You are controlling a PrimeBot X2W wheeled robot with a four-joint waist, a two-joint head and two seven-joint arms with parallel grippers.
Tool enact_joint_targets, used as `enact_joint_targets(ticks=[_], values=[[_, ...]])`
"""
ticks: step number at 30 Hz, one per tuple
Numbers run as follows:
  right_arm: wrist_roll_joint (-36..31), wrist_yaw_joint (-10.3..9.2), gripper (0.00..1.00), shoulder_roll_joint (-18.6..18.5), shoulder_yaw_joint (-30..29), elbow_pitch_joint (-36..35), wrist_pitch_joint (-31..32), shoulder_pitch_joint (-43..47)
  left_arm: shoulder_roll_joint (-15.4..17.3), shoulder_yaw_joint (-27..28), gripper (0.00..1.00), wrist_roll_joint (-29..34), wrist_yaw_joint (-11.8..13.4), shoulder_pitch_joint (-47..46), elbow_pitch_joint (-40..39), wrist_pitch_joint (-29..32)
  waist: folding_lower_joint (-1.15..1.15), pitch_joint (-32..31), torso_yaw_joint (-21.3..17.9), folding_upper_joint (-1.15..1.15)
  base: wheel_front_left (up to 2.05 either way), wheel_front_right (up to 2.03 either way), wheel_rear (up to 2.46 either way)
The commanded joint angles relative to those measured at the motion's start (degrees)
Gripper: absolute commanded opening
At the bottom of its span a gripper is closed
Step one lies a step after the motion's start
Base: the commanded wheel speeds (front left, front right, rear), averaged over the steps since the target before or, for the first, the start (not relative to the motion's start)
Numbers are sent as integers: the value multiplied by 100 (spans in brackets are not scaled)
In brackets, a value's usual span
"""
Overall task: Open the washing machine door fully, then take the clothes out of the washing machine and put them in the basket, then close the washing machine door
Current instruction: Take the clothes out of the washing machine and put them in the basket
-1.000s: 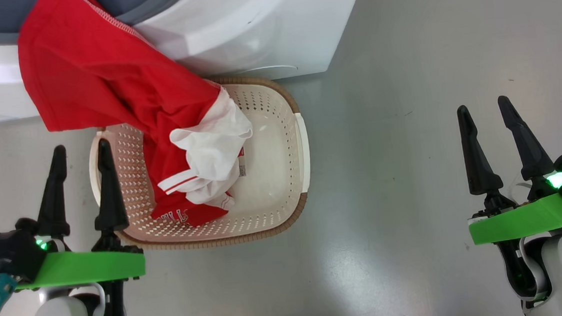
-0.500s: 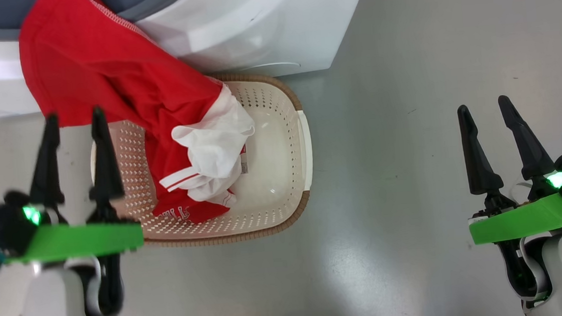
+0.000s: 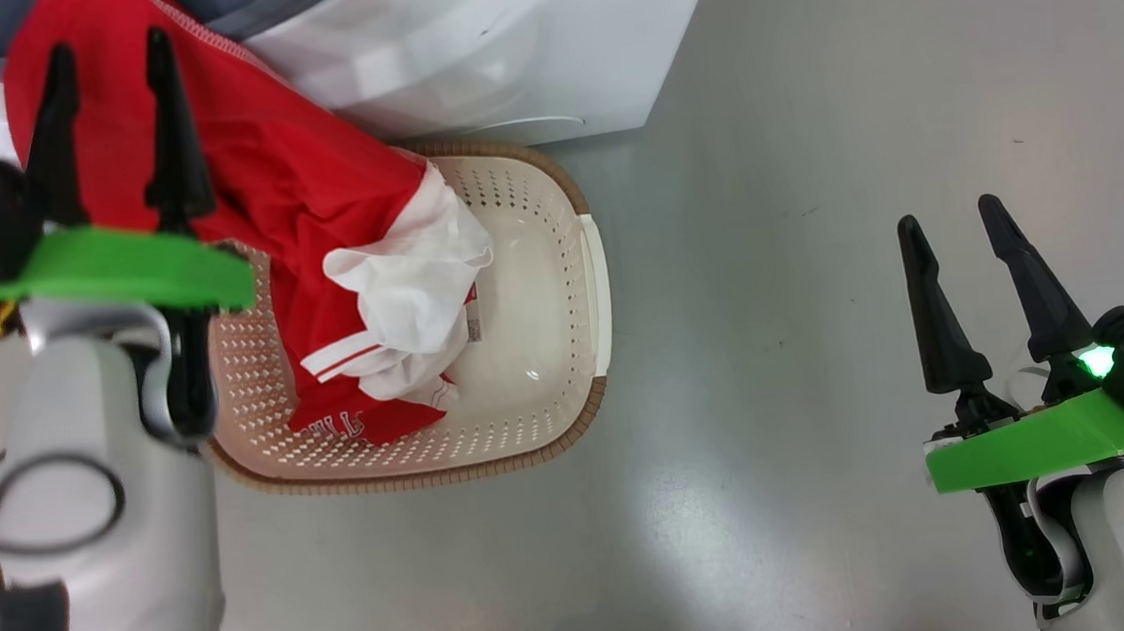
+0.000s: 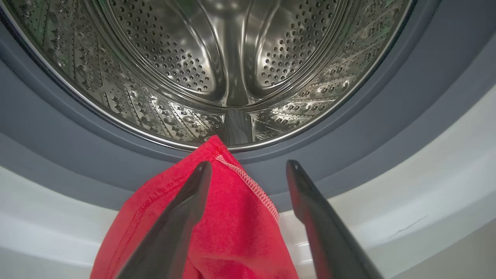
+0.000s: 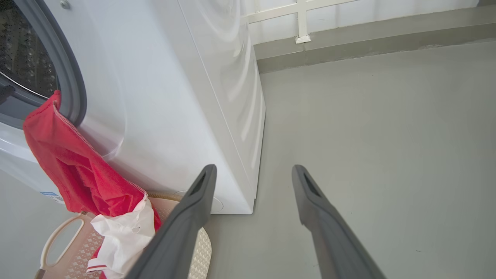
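- While the right fingers [image 3: 934, 326] wait over the bare floor [image 3: 832, 435], spread wide and holding nothing, they are well apart from everything, so I think they are just keeping out of the way.
- The basket [image 3: 533, 453] sits on the floor with its far rim right up by the washing machine [image 3: 501, 49], I think so the clothes can drop straight into it.
- The clothes [image 3: 312, 195] are half in. The white part and the striped end lie inside the basket, but the red part climbs over the far rim up to the machine's mouth.
- The left fingers [image 3: 172, 136] are up high by that red part, near the mouth. They are wide open and grip nothing yet. In the left wrist view one finger is in front of the cloth and the other stands beside it.
- The top corner of the red cloth hangs on the grey ring [image 4: 58, 147], right at the lip of the steel drum [image 4: 232, 58]. That lip is the edge that keeps it from sliding down.
- I see no more clothes in the part of the drum that shows. The mouth has lots of open room for the fingers to close on the corner and pull it down, and the floor on the right is wide open too.
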Motion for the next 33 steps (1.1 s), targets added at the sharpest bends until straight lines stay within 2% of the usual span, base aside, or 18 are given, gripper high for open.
enact_joint_targets(ticks=[1, 15, 22, 23, 25, 29, 33], values=[[-20, 36, 100, -2, 140, -122, -36, 44, 190, 152, 100, 78, -31, -224, 181, -25, 0, 26, -19, 0, 0, 0, 0], [-22, 36, 100, 15, 182, -151, -36, -35, 335, 71, 100, 342, 145, -1669, 2427, -25, 0, 201, -116, 0, 0, 0, 0], [-16, 36, 100, 36, 163, -158, -36, -59, 447, 25, 100, 418, 196, -1922, 2879, -25, 0, 236, -176, 0, 0, 0, 0], [-17, 36, 100, 38, 156, -160, -36, -57, 446, 19, 93, 424, 196, -1931, 2904, -25, 0, 238, -176, 0, 0, 0, 0], [-19, 36, 100, 42, 146, -161, -36, -55, 446, 7, 55, 435, 196, -1945, 2947, -25, 0, 239, -176, 0, 0, 0, 0], [-20, 36, 100, 50, 149, -160, -36, -75, 445, -2, 31, 442, 203, -1962, 3008, -25, 0, 239, -176, 0, 0, 0, 0], [-23, 36, 100, 55, 150, -161, -36, -95, 453, -30, 15, 475, 226, -1967, 3031, -25, 0, 236, -179, 0, 0, 0, 0]])
